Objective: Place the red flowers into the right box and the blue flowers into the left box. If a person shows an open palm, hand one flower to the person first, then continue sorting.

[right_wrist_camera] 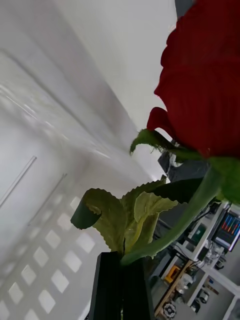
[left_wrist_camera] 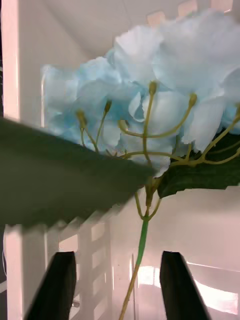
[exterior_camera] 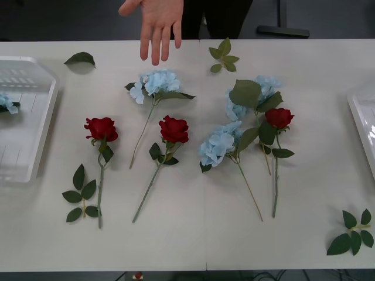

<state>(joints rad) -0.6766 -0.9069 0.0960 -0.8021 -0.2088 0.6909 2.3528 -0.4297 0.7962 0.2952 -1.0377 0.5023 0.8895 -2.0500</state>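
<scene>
Across the white table (exterior_camera: pixel 193 234) before you lie three red roses and several pale blue hydrangea heads, stems pointing toward you. One red flower (exterior_camera: pixel 101 129) lies toward your left, a second (exterior_camera: pixel 174 129) near the middle, and a third (exterior_camera: pixel 279 117) toward your right, just beside a blue head (exterior_camera: pixel 263 88) with big leaves. Another blue flower (exterior_camera: pixel 157 82) lies farther back between the first two roses, and one more (exterior_camera: pixel 220 145) sits between the middle and right roses. Loose leaf sprigs (exterior_camera: pixel 222 55) lie scattered near the table's edges.

At the far edge, a person's hand (exterior_camera: pixel 155 23) reaches over the table, fingers spread and pointing toward you.

Your left box (exterior_camera: pixel 35 140) sits at the left edge of the table, with a bit of blue bloom (exterior_camera: pixel 7 103) showing inside it. Your right box (exterior_camera: pixel 363 126) shows as a white rim at the right edge.

From your left wrist camera, your left gripper (left_wrist_camera: pixel 117 285) has its black fingers (left_wrist_camera: pixel 55 285) spread wide apart, holding nothing. A blue hydrangea (left_wrist_camera: pixel 165 90) fills the space ahead of them, its thin stem passing between the fingers without touching either, over the box's white ribbed floor.

From your right wrist camera, your right gripper (right_wrist_camera: pixel 122 287) has its black fingers (right_wrist_camera: pixel 105 290) pressed together on the green stem of a red rose (right_wrist_camera: pixel 205 85). The bloom and curled leaves rise beyond the fingertips.
</scene>
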